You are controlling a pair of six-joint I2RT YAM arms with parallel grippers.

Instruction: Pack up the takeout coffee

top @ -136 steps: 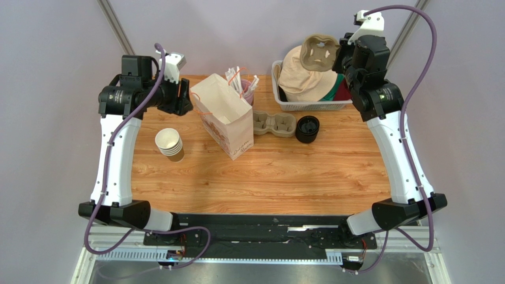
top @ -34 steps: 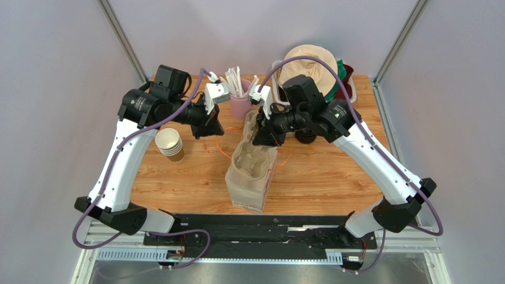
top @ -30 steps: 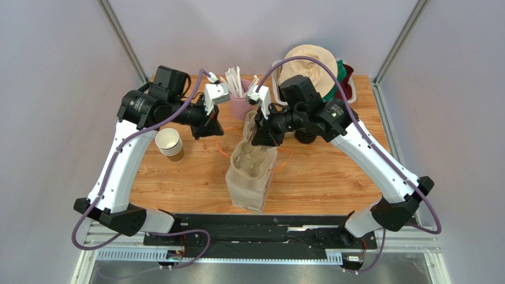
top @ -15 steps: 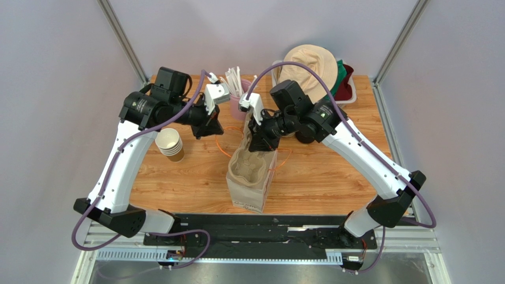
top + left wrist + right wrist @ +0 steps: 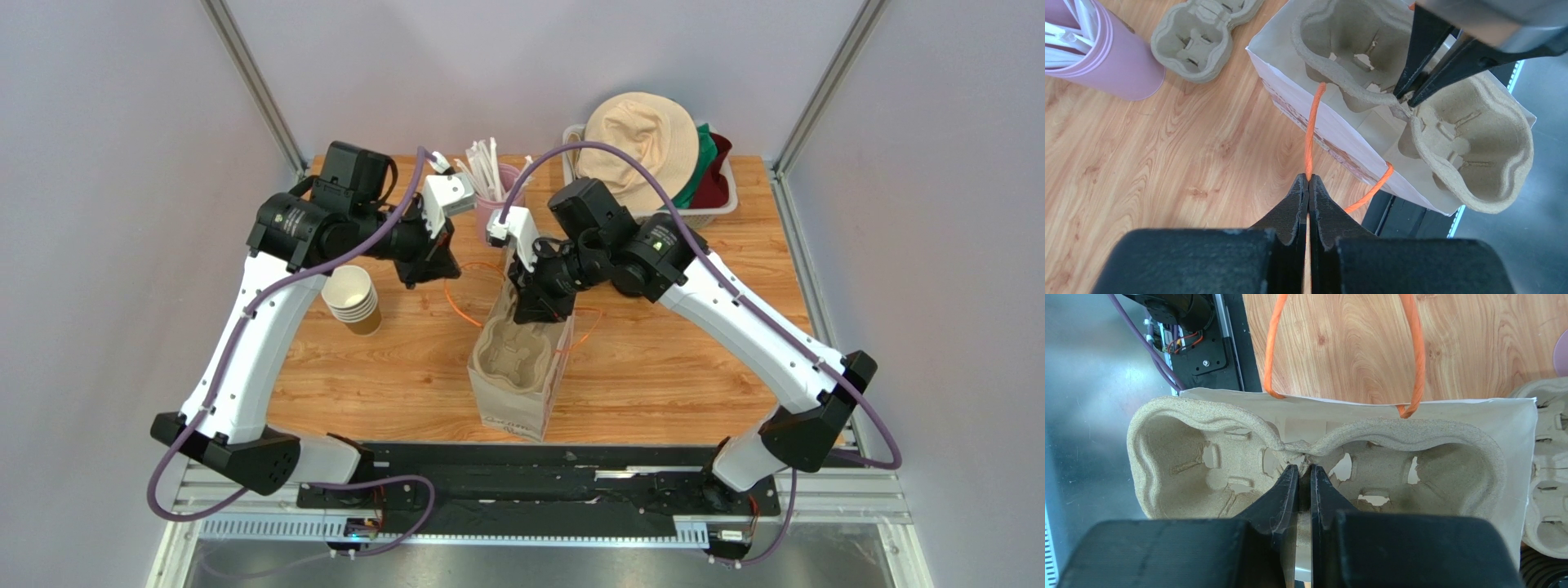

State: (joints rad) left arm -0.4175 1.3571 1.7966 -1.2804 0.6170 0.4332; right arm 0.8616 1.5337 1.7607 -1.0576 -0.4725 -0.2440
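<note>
Takeout coffee: black lid edge only

The cup tray is looking like rough, bumpy cardboard, the bag is looking like smooth paper, the table is showing smooth wood, and the right gripper is looking like dull black plastic.

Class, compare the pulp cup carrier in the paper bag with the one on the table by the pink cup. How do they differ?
The carrier in the bag sits in the mouth of the paper bag; the spare carrier lies on the table beside the pink cup. The right gripper pinches the bagged one's middle ridge; nothing touches the other. Both are tan, two-well and empty.
</note>
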